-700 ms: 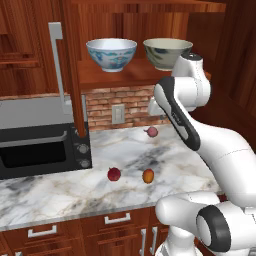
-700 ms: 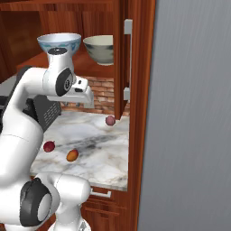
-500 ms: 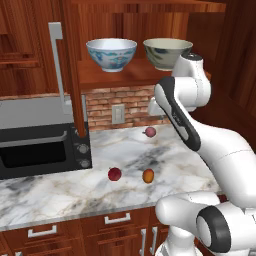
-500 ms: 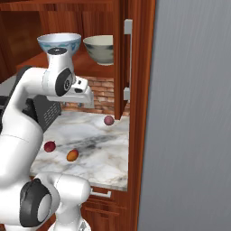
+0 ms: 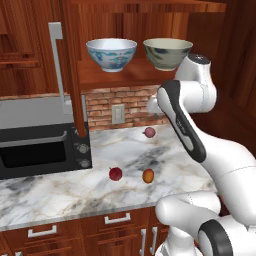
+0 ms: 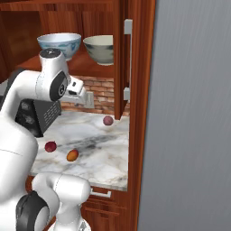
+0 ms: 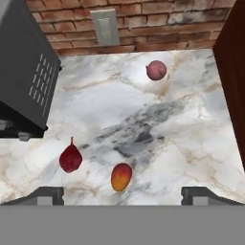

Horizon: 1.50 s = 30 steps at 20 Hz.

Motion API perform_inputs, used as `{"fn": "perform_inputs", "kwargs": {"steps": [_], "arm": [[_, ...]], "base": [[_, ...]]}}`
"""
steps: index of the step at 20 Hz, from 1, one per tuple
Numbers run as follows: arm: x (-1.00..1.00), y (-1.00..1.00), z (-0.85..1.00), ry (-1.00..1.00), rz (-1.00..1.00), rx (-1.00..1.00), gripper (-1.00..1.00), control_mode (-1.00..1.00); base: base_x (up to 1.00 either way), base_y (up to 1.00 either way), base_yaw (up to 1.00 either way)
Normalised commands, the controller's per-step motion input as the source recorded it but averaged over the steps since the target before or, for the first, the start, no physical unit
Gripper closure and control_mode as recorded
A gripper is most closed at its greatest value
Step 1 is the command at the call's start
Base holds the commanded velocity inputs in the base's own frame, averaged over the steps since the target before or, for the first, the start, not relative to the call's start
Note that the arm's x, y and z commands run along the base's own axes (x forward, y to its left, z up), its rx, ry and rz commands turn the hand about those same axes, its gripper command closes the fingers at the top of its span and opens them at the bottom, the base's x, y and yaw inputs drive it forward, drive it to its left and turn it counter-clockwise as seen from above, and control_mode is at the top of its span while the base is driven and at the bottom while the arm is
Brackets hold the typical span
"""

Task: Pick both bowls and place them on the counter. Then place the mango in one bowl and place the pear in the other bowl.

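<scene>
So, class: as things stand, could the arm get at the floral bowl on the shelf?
Probably yes: the floral bowl stands at the open front of the shelf, with nothing in front of it and the cabinet door swung aside.

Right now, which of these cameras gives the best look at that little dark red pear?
The hand view: the pear looks large there, seen from above, stem visible, lying on the counter left of the mango. In the left base view it is a small red ball; in the right base view likewise.
</scene>
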Motion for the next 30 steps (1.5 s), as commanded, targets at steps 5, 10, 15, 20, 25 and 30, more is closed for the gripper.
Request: {"fn": "perform_inputs", "kwargs": {"steps": [5,10,15,20,25,30], "arm": [[-0.06,0.26,0.32,0.00,-0.19,0.14,-1.00,-1.00],[0.00,0.23,0.37,0.00,-0.19,0.21,-1.00,-1.00],[0.00,0.15,0.28,-0.09,-0.11,0.28,-1.00,-1.00],[0.05,0.14,0.18,-0.29,-0.07,0.23,-1.00,-1.00],[0.13,0.24,0.32,-0.08,-0.14,0.25,-1.00,-1.00],[0.20,0.12,0.36,0.00,-0.11,0.36,-1.00,-1.00]], "base": [[0.00,0.00,0.00],[0.00,0.00,0.00],[0.00,0.00,0.00],[0.00,0.00,0.00],[0.00,0.00,0.00],[0.00,0.00,0.00]]}}
